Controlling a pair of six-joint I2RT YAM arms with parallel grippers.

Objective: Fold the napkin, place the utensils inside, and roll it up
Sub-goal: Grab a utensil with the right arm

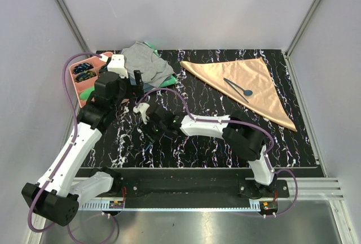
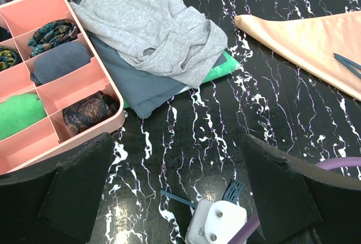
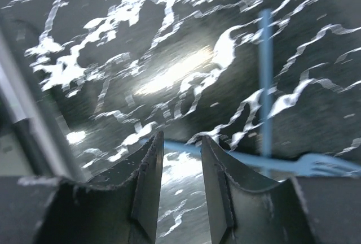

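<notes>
Blue fork [image 3: 316,165] pickup; peach napkin [image 1: 248,83] lies folded, far right.
My right gripper [image 3: 181,140] sits low at the fork's handle, jaws narrowly parted; whether pinching, I cannot tell. Left gripper [image 2: 177,168] spread wide. Next needs a square pinch, then a lift.

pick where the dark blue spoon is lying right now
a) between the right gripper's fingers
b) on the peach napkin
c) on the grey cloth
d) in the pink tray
b: the top view shows the spoon resting on the peach napkin, which is folded into a triangle at the far right of the table.
</notes>
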